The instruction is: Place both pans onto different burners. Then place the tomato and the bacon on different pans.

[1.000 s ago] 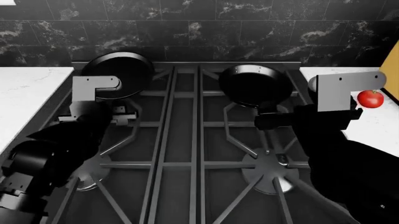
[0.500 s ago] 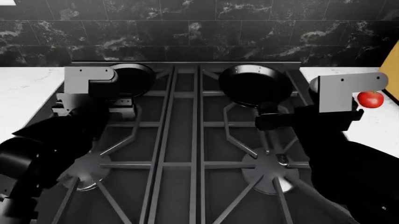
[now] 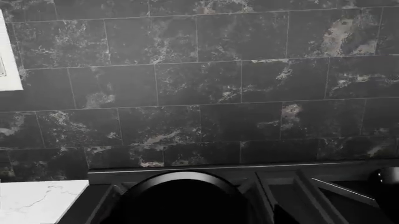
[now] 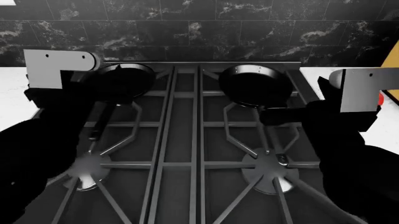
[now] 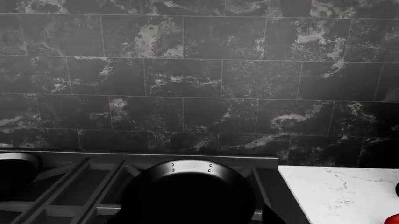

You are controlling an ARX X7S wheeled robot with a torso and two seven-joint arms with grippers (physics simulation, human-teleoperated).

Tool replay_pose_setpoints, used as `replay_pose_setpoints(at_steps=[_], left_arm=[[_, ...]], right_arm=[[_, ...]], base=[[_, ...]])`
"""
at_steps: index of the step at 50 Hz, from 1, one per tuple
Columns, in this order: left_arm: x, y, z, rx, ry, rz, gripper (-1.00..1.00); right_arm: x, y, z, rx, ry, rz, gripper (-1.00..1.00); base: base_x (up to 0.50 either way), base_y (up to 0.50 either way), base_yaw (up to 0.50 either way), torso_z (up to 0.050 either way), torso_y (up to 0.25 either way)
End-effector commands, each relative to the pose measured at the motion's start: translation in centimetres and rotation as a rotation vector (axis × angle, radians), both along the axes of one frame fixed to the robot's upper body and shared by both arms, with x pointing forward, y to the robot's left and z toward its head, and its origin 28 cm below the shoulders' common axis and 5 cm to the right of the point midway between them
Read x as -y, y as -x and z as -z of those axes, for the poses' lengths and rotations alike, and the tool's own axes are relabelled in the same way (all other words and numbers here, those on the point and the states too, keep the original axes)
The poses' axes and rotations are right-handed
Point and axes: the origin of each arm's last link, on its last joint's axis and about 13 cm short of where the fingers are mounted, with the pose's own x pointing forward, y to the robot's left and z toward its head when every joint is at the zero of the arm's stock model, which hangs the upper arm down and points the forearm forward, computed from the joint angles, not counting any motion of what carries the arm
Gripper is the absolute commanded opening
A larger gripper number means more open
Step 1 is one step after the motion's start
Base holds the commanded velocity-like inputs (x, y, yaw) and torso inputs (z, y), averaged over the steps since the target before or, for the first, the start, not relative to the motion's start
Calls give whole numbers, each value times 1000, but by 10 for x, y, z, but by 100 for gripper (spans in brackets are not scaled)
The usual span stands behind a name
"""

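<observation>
In the head view the two front burners sit bare in the lower part of the frame, with the robot's dark arms filling the lower left and lower right corners. Farther up, the left gripper stands at the upper left beside the flat pan, and the right gripper stands at the right, near the handle of the deeper pan. Neither view shows the fingers of either gripper, so whether they are wide or closed cannot be told. Both pans rest on the grates over the two rear burners, one on the left and one on the right, so the first half of the task looks done. The step in hand is likely fetching the food. The tomato shows only as a red sliver at the right edge, behind the right arm's bracket, on the white counter; the right wrist view catches it as a red spot in its bottom right corner. The bacon is not in view. To do this well, the right arm should swing clear of the pan handle, come down on the tomato from above, and close gently, since a round glossy thing may roll or slip.
</observation>
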Motion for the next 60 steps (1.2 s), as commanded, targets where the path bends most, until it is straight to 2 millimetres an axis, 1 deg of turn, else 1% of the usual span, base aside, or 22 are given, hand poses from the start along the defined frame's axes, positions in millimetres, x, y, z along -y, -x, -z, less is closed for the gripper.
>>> replay_pose_setpoints(at_steps=[1,8,15,23,31,42,60], left_arm=[[15,42,-16,143,-33,40,100],[19,59,-19,198,-55,24,100],[25,69,-21,215,-70,39,100],[26,67,-23,212,-81,59,100],[25,66,-22,209,-61,61,100],[27,64,-21,205,-60,70,100],[27,60,-20,200,-56,80,100]], right_arm=[[1,15,-11,60,-19,-10,100],[3,24,-12,96,-33,-8,100],[5,28,-15,131,-46,-12,100],[4,26,-20,133,-37,-17,100],[4,26,-20,120,-25,-12,100],[4,25,-17,82,-25,2,100],[3,23,-17,83,-24,-1,100]], base=[[0,0,0,0,0],[0,0,0,0,0],[0,0,0,0,0],[0,0,0,0,0],[0,-121,0,0,0],[0,-219,0,0,0],[0,-285,0,0,0]])
